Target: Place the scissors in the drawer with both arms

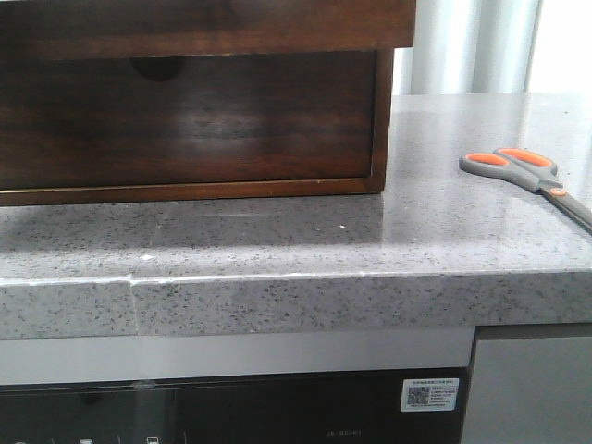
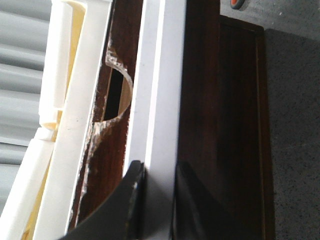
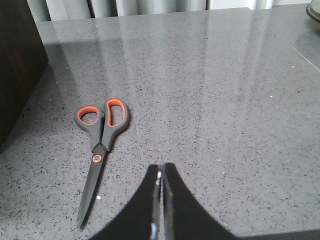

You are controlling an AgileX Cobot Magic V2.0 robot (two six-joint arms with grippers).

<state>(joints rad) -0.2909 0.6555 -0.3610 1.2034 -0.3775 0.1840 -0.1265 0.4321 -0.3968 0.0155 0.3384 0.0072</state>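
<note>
L gripper [image 2: 155,172] clamps drawer [image 2: 160,90] edge; scissors [image 3: 100,145] lie on counter [image 3: 225,100].

A grey speckled stone desk [image 1: 277,245] fills the middle of the front view, its thick front edge showing a thin vertical seam toward the left. The polished top throws back soft, pale reflections. Below the edge runs a plain light-grey band [image 1: 231,356], and under that a glossy black appliance panel [image 1: 231,412] bearing a small white label with a code square [image 1: 429,394]. To its right sits a matte grey cabinet front [image 1: 532,388]. Behind the desk hang pale grey curtains [image 1: 472,46] in vertical folds, brightly lit.
</note>
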